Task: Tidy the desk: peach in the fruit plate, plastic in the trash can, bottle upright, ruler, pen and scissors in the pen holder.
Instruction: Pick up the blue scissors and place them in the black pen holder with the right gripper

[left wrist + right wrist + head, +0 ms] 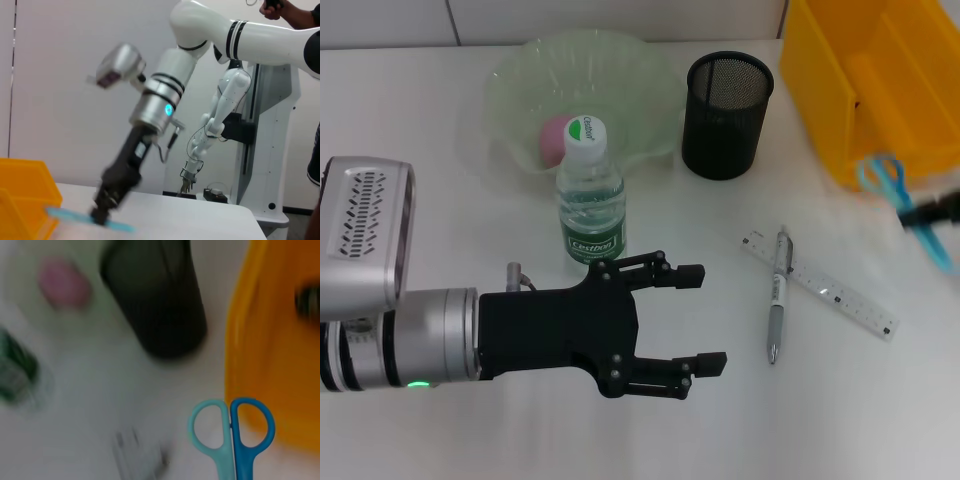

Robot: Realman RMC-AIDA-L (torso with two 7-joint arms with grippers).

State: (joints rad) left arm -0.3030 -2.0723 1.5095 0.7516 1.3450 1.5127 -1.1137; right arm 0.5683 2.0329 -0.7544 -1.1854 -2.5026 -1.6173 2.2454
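Observation:
My right gripper is shut on the blue scissors at the desk's right edge, beside the yellow bin. From the right wrist their handles show, with the black mesh pen holder farther off. My left gripper hovers open and empty in front of the upright bottle. The pink peach lies in the green fruit plate. Pen and clear ruler lie crossed on the desk, below the pen holder. The bottle is plastic.
The yellow bin fills the back right corner, close to the lifted scissors. The left wrist view shows my right arm over the desk, with other robot hardware beyond it.

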